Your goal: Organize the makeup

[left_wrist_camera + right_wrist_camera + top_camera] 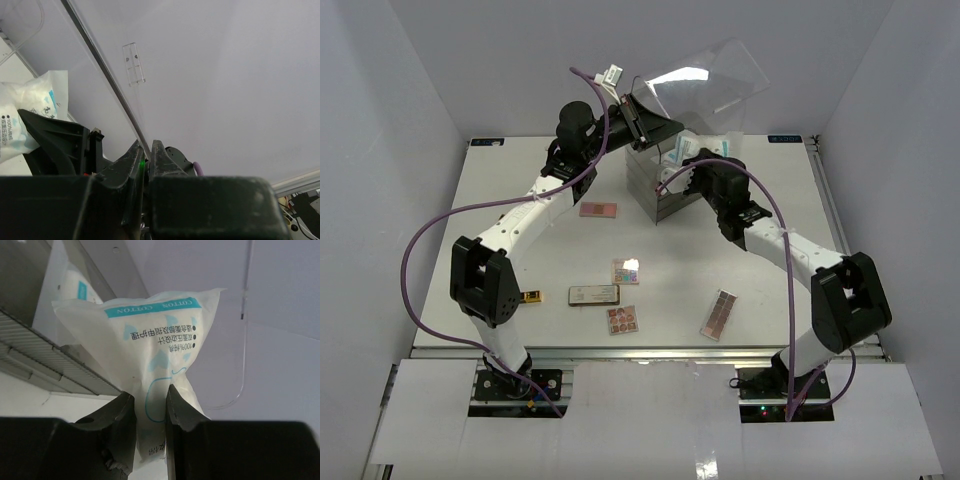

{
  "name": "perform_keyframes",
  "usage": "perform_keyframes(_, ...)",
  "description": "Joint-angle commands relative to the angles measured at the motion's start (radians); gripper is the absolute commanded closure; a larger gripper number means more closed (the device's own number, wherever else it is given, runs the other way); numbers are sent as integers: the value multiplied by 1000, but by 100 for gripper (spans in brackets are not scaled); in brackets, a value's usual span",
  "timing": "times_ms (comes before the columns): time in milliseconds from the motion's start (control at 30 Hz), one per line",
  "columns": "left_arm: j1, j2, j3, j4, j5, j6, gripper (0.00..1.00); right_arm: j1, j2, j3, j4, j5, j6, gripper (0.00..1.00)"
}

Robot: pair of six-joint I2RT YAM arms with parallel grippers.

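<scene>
My right gripper [151, 410] is shut on a white-and-light-blue packet [155, 340] and holds it over the open top of the clear drawer box [658, 190]; from above, this gripper [687, 157] is at the box's top. A second packet [75, 287] shows behind it, inside the box. My left gripper [146, 155] is shut on the edge of the box's clear lid [210, 75], which it holds tilted up and back [705, 80]. On the table lie a pink palette [598, 210], a small palette [625, 271], a grey compact [593, 294], another palette [622, 320], a long palette [719, 315] and a black-gold tube [530, 296].
The drawer box stands at the back middle of the white table [520, 200], between both arms. White walls close in the left, right and back sides. Most of the loose makeup lies in the near half, in front of the box; the pink palette lies left of the box.
</scene>
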Motion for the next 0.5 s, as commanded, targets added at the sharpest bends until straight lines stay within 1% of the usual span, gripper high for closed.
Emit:
perform_keyframes(0, 19, -77, 62, 95, -28, 30, 94, 2, 59, -20, 337, 26, -103, 89)
perform_keyframes(133, 19, -73, 62, 98, -19, 25, 94, -1, 126, -29, 533, 28, -111, 82)
perform_keyframes(233, 19, -70, 60, 100, -15, 25, 94, -13, 166, -45, 625, -27, -112, 74)
perform_keyframes(267, 19, -70, 60, 101, -13, 25, 94, -16, 174, -51, 649, -60, -116, 73)
perform_keyframes(400, 19, -69, 60, 103, -8, 24, 94, -25, 221, -29, 679, -99, -125, 66)
perform_keyframes(433, 19, -69, 59, 103, -7, 23, 94, -28, 232, -20, 680, -102, -126, 63)
perform_keyframes(467, 19, -68, 59, 103, -6, 23, 94, -31, 241, -15, 678, -110, -133, 55)
